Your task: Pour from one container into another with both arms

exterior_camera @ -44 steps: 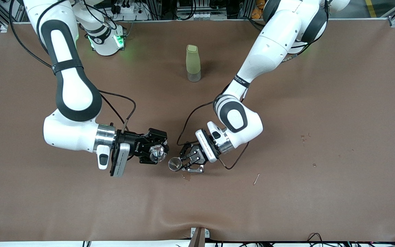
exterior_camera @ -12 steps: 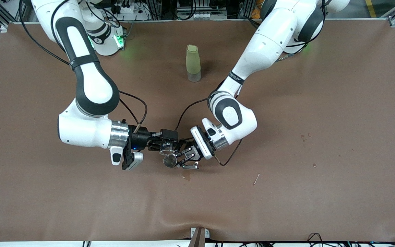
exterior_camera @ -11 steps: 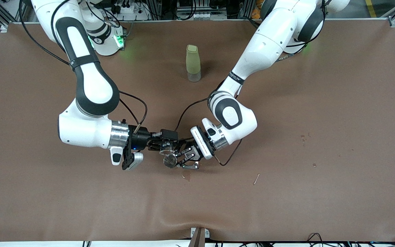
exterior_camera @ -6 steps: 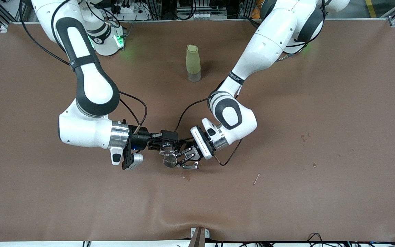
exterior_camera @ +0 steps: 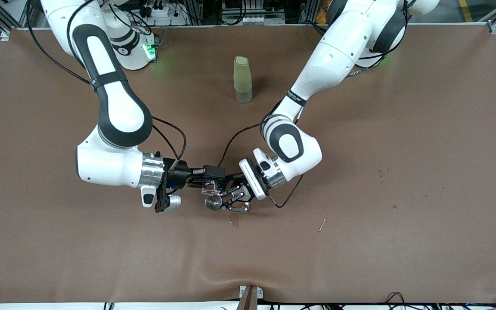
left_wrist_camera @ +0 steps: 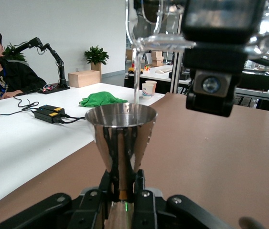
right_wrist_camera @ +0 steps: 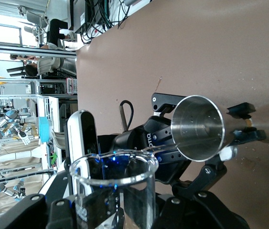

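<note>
My left gripper (exterior_camera: 227, 201) is shut on the narrow waist of a steel jigger (exterior_camera: 213, 201), held upright above the table; in the left wrist view the jigger (left_wrist_camera: 121, 129) stands between my left gripper's (left_wrist_camera: 121, 186) fingers. My right gripper (exterior_camera: 205, 180) is shut on a clear glass beaker (exterior_camera: 209, 187), tipped on its side right over the jigger. A thin stream of clear liquid (left_wrist_camera: 136, 78) falls from the beaker's spout into the jigger's cup. In the right wrist view the beaker (right_wrist_camera: 112, 188) fills the foreground and the jigger's open mouth (right_wrist_camera: 202, 128) sits just past its rim.
A tall pale green bottle (exterior_camera: 243, 79) stands on the brown table (exterior_camera: 381, 241) farther from the front camera, between the two arm bases. A small wet patch (exterior_camera: 233, 222) lies under the grippers. A few specks and a short stick (exterior_camera: 322, 224) lie toward the left arm's end.
Since the earliest frame my right arm has carried the beaker over the jigger and turned it on its side. In the last second both grippers have barely shifted.
</note>
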### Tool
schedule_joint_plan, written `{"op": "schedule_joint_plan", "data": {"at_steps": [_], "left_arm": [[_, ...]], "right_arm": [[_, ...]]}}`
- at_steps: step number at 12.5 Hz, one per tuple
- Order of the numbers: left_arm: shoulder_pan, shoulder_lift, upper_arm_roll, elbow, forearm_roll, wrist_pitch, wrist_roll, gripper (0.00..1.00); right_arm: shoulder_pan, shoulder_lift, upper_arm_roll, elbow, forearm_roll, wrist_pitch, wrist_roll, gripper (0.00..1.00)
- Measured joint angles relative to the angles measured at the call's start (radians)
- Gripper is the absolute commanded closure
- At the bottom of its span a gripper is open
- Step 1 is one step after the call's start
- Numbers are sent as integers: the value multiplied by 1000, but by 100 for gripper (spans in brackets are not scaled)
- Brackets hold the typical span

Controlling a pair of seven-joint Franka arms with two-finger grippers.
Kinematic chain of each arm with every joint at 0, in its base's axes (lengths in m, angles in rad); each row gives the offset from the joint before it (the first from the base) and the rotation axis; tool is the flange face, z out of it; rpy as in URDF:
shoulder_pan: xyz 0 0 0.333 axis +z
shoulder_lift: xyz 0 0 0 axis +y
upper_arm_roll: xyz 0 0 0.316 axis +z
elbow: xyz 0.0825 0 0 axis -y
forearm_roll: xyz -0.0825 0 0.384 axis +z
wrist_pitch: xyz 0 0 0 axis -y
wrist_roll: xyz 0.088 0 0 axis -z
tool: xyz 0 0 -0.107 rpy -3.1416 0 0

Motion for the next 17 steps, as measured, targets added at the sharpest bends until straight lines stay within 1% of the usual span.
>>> {"op": "schedule_joint_plan", "data": {"at_steps": [15,17], "left_arm": [[-1,2,0,0,-23,2,0,100],[-1,2,0,0,-23,2,0,100]], "right_arm": [[3,35,0,37,0,6,237,100],[3,40,0,39,19,8,258,100]]}}
